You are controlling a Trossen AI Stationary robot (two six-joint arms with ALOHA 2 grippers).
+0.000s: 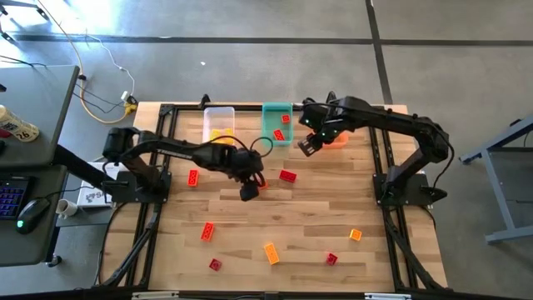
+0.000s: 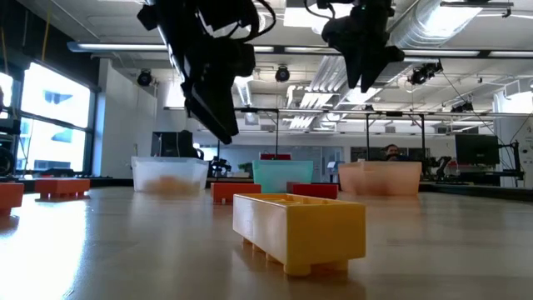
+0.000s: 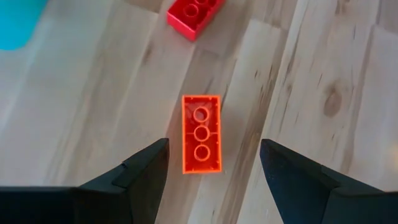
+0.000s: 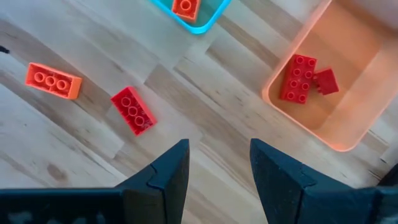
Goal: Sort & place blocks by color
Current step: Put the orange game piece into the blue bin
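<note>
Left pincer: your left pincer (image 3: pixel 211 171) hangs part open just above the table, centre of the high view, holding nothing.
Under it: a small orange studded plastic brick (image 3: pixel 201 134) lies flat on the wooden slatted table (image 1: pixel 283 217), between the two fingers and touching neither.
Nearby: a red studded plastic brick (image 3: pixel 195 14) lies just beyond it, at the top of the left wrist frame.
Right pincer: your right pincer (image 4: pixel 219 165) hovers, parted and empty, in the upper middle of the high view, between the teal bin and the orange bin.
Orange translucent bin (image 4: pixel 348 87): upper right of the right wrist frame, with two red bricks inside.
Teal plastic bin (image 1: pixel 277 122): top centre of the high view, with red-orange bricks in it.
Clear plastic bin (image 1: pixel 219 122): left of the teal one, holding yellow bricks.
Loose blocks: you still have red, orange and yellow bricks scattered over the lower half of the high view, and one red brick at middle left.
</note>
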